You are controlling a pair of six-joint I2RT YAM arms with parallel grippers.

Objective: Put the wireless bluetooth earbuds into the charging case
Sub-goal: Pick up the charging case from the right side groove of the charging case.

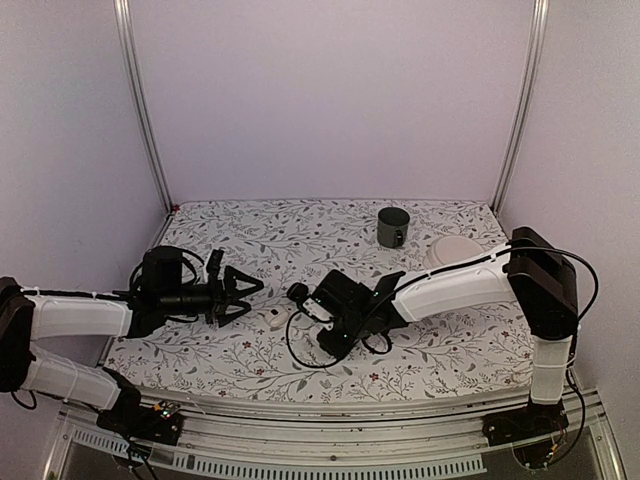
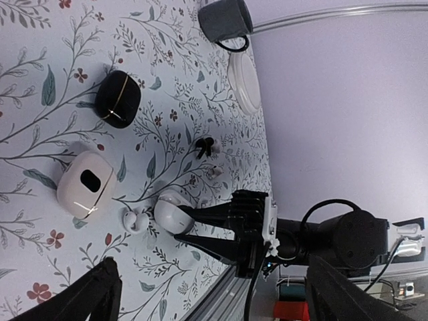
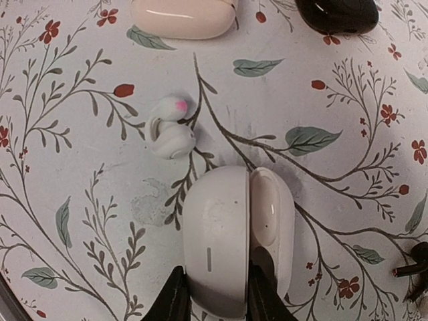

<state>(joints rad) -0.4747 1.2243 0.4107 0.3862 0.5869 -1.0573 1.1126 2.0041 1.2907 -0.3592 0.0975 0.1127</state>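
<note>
The white charging case [image 3: 217, 241] lies open on the floral cloth, its lid [image 3: 271, 221] swung to the right. My right gripper [image 3: 215, 271] is shut on the case's body, one black finger [image 3: 175, 294] against each side. A white earbud [image 3: 170, 130] lies just beyond the case, apart from it. In the left wrist view the same case [image 2: 172, 212] sits between the right gripper's fingers [image 2: 207, 217], beside the white earbud [image 2: 134, 219]. A black earbud [image 2: 205, 146] and a small white one [image 2: 215, 172] lie farther off. My left gripper [image 1: 252, 298] hangs wide open and empty, to the left.
A pinkish case [image 2: 85, 184] and a round black case [image 2: 118, 99] lie close by on the cloth. A grey cup [image 1: 393, 226] and a white dish [image 1: 452, 250] stand at the back right. The table's metal front rail [image 1: 330, 450] runs below the arms.
</note>
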